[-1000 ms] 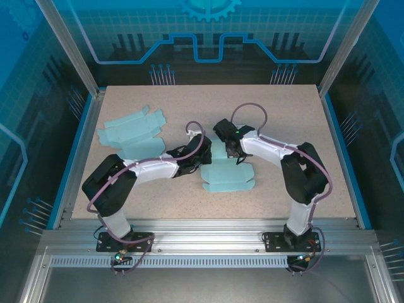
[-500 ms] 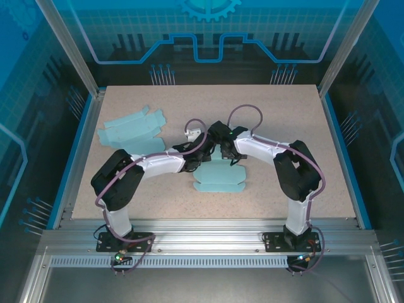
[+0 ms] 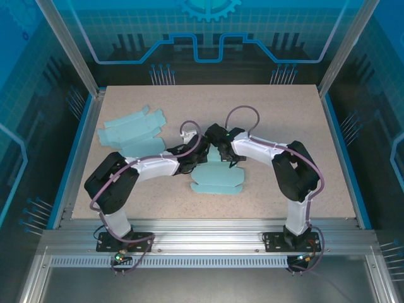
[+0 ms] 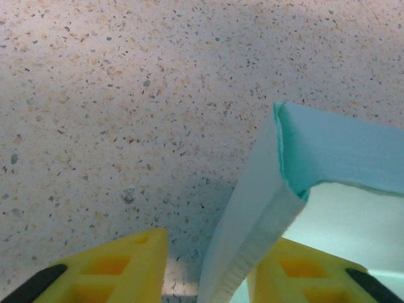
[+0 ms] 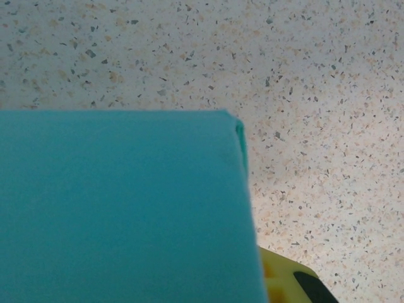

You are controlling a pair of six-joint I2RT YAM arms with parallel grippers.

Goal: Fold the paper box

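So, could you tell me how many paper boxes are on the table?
2: one box mid-table, partly folded; one flat blank at far left, perhaps a stack hiding more.

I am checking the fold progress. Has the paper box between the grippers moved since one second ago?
Yes. The paper box has shifted left, toward the stack of flat cutouts, which stayed in place.

Worktop (image 3: 303, 126): matt, fine-grained, stone-like speckle. Paper box (image 4: 341, 151): matt teal card, smooth faces, cut edge paler and fibrous. Fingers (image 4: 120, 268) of left tool (image 4: 208, 274): yellow plastic, dull sheen, moulded recesses. Frame rails (image 3: 208, 240): bare metal, satin.
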